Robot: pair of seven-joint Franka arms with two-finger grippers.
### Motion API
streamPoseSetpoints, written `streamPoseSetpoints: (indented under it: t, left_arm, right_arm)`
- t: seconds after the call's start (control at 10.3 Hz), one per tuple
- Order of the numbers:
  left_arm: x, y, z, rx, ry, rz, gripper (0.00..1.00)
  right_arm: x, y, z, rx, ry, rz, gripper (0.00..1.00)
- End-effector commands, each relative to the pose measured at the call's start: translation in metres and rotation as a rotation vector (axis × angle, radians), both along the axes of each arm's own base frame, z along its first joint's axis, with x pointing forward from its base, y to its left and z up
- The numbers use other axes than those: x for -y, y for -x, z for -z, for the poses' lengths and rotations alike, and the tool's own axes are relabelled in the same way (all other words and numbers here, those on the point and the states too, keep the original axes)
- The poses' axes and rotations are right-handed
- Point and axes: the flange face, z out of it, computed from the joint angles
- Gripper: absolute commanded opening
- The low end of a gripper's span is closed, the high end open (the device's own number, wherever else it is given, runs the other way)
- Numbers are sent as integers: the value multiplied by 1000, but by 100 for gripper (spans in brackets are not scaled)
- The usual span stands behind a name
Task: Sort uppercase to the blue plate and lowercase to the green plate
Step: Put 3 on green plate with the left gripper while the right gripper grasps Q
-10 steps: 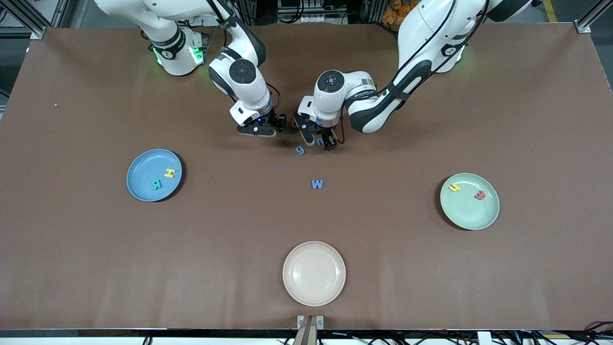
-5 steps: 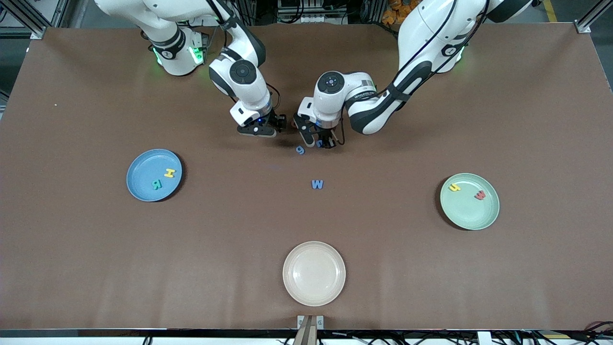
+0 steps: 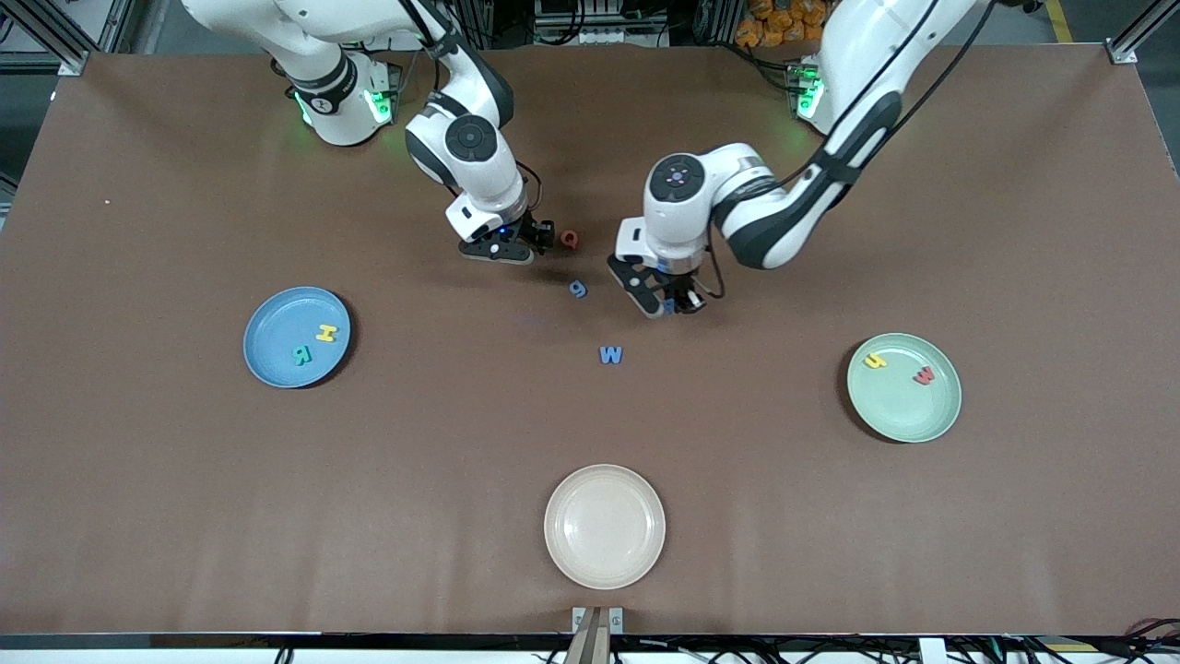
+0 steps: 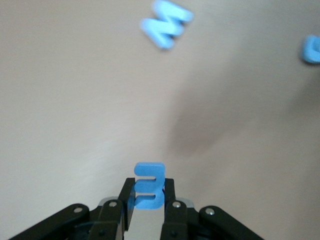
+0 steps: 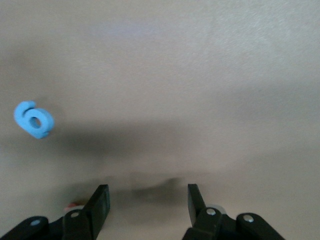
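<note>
- Left claw [image 4: 148, 206] pinches the blue m [image 4: 148, 185] above the worktop [image 3: 830, 516]; so shallow a pinch could drop it.
- Right claw [image 5: 148, 202] hangs open beside the red Q [image 3: 570, 239].

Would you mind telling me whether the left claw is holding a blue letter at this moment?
Yes, the left wrist view shows the left claw shut on the blue m, lifted above the brown table.

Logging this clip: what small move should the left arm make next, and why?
Probably carry it toward the green plate. The left gripper has its jaws shut on the blue m, a lowercase letter, above the bare table between the blue W and that plate.
</note>
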Motion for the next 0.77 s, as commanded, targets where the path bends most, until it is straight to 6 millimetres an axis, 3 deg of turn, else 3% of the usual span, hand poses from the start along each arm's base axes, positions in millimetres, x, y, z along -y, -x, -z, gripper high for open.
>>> streamPoseSetpoints:
  t: [0.0, 0.29, 0.58, 0.68]
  left_arm:
    - [-57, -29, -30, -3, -40, -77, 0]
    - [-150, -72, -43, -64, -88, -139, 0]
    - [-236, -103, -27, -85, -127, -246, 0]
    - [-254, -108, -22, -90, -130, -276, 0]
  right_arm:
    - [-28, -5, 3, 0, -3, 34, 69]
    - [-59, -14, 4, 1, 93, 84, 68]
    - [-64, -9, 13, 0, 93, 102, 68]
    - [-71, -1, 17, -9, 81, 103, 68]
